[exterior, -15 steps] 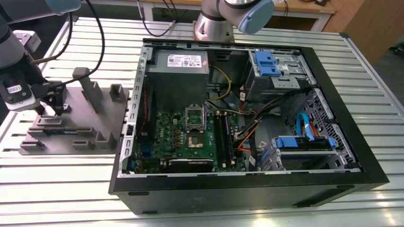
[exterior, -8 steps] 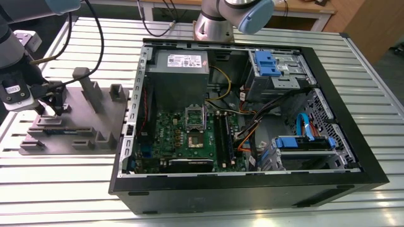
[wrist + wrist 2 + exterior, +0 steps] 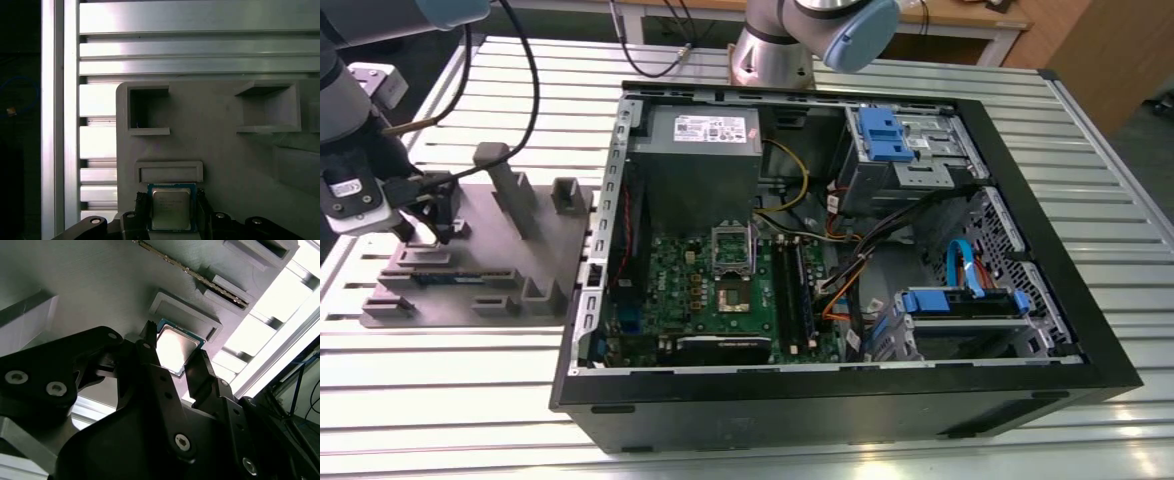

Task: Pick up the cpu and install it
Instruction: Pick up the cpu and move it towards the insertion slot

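The claw [image 3: 172,357] pinched the cpu [image 3: 171,209] by two edges at the grey tray [image 3: 220,150]; so slight a hold could let it slip or tilt.

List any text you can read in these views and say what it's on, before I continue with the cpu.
Nothing here is readable.
cpu: faint print on its metal top in the first wrist view, too blurred to read.
white label on the power-supply box: rows of print, too small to read.
motherboard: any markings too small to read.
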